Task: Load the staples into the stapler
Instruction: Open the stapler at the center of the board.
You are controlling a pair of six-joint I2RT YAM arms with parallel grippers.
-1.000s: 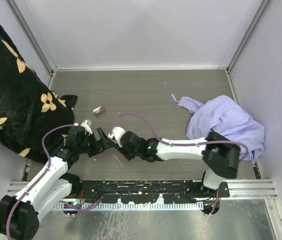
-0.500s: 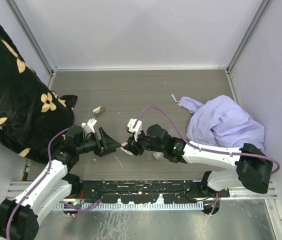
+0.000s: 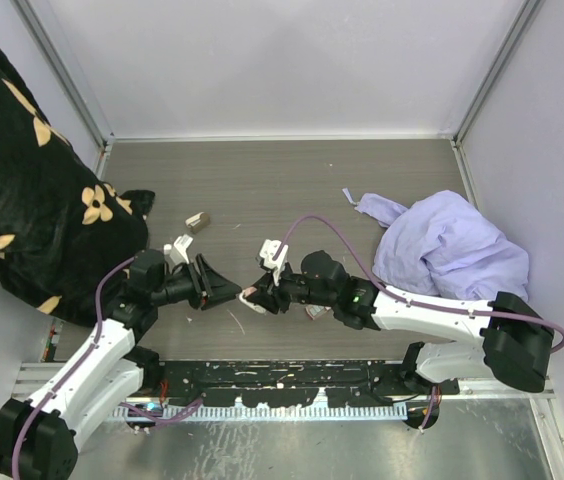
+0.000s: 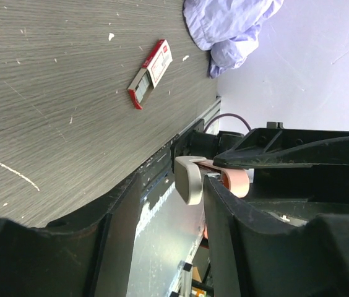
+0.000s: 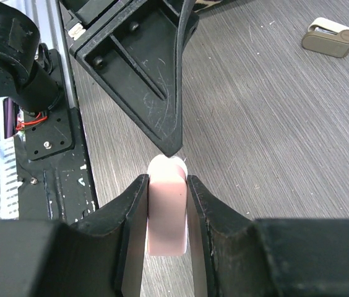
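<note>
Showing both arms tip to tip above the near part of the table (image 4: 51, 93). Right gripper (image 3: 265, 293): jaws closed on the flanks of the stapler (image 5: 165, 213), gripping its pink body with the rounded end pointing toward the left arm. Left gripper (image 3: 234, 291): jaws partly apart, astride the stapler's grey end. One fingertip (image 5: 168, 139) touches that end and a gap shows on the other side, so no firm hold is seen. The staples (image 4: 150, 72): a small red-and-white box lying flat on the table, in neither pair of jaws and well apart from both, beyond the stapler toward the lilac cloth (image 3: 457, 250). A tan block (image 5: 330, 37) lies apart on the table, touched by neither gripper.
</note>
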